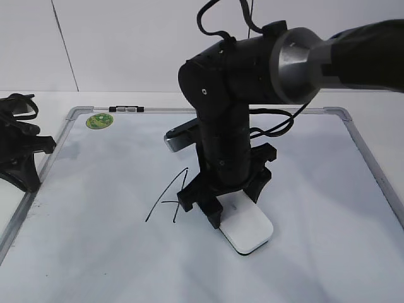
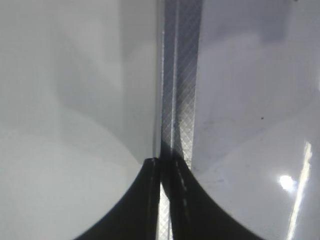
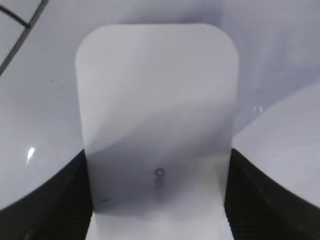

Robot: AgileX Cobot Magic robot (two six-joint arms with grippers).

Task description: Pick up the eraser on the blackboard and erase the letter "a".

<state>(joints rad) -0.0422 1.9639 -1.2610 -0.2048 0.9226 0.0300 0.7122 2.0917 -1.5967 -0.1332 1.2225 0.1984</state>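
The white eraser (image 1: pixel 250 231) lies flat on the blackboard (image 1: pixel 315 189), right of centre. My right gripper (image 1: pixel 235 205) stands over it, its two black fingers pressed against the eraser's long sides. In the right wrist view the eraser (image 3: pixel 155 100) fills the space between the jaws (image 3: pixel 156 200), its grey logo showing. A tall pointed capital "A" (image 1: pixel 167 197) is drawn just left of the gripper. The small letter "a" is not visible; the right arm may hide it. My left gripper (image 1: pixel 25 170) is shut and empty over the board's left frame (image 2: pixel 181 75).
A round green sticker (image 1: pixel 100 120) and a black-and-clear clip (image 1: pixel 126 109) sit at the board's far left corner. The silver frame (image 1: pixel 372 164) runs along the right side. Strokes of the capital "A" (image 3: pixel 15 22) show at the top left of the right wrist view.
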